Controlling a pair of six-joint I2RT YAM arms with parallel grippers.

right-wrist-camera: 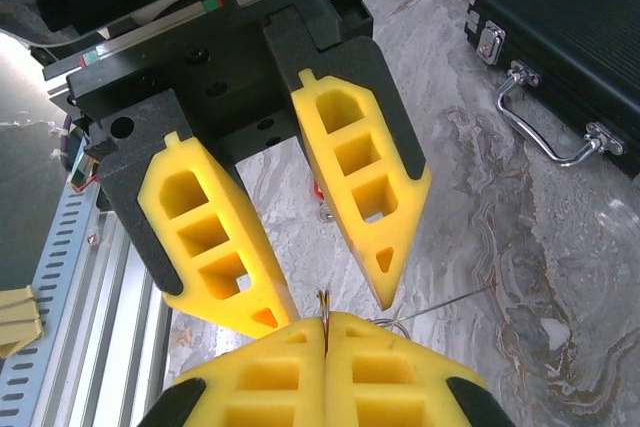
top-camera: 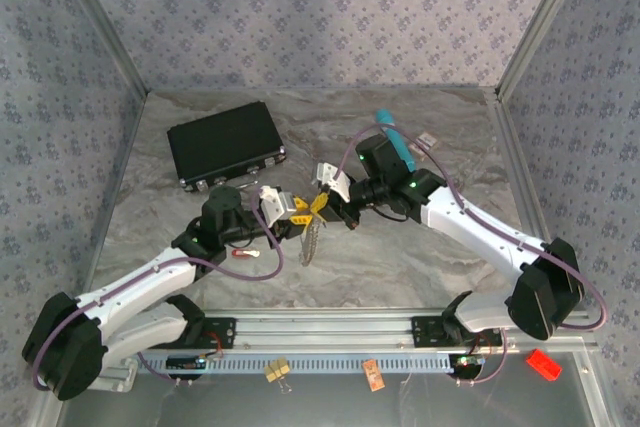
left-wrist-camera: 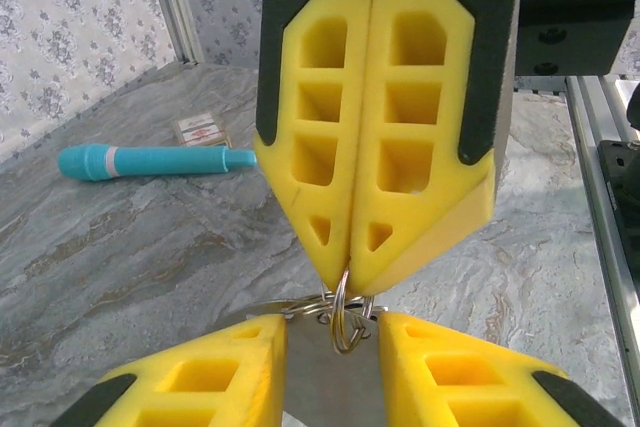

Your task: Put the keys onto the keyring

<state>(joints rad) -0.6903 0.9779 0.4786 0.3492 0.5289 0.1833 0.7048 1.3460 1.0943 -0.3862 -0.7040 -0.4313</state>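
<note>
**Midair, keyring pinched by the right gripper, left gripper open around it**

Up above the marbled table (top-camera: 400,257), the two arms meet tip to tip near its middle. The right gripper (top-camera: 325,199) has its yellow fingers pressed flat together, and the thin wire of the keyring (left-wrist-camera: 343,319) is nipped at their very tip. In the right wrist view the same wire stands up as a fine line in the seam between the closed pads (right-wrist-camera: 290,372).

The left gripper (top-camera: 290,209) faces it with its jaws partly open. In the left wrist view its two fingers (left-wrist-camera: 215,372) lie to either side of the ring, with a clear gap on both sides. I cannot tell whether either finger touches the metal.

From above, the keyring (top-camera: 308,239) hangs as a grey, toothed strand just below the two grippers, clear of the table.

A black case (top-camera: 225,144) with a metal handle lies closed at the far left of the table. A teal pen-like stick (top-camera: 395,139) rests at the far right, behind the right arm. A small card (left-wrist-camera: 200,128) lies just beside it.
</note>
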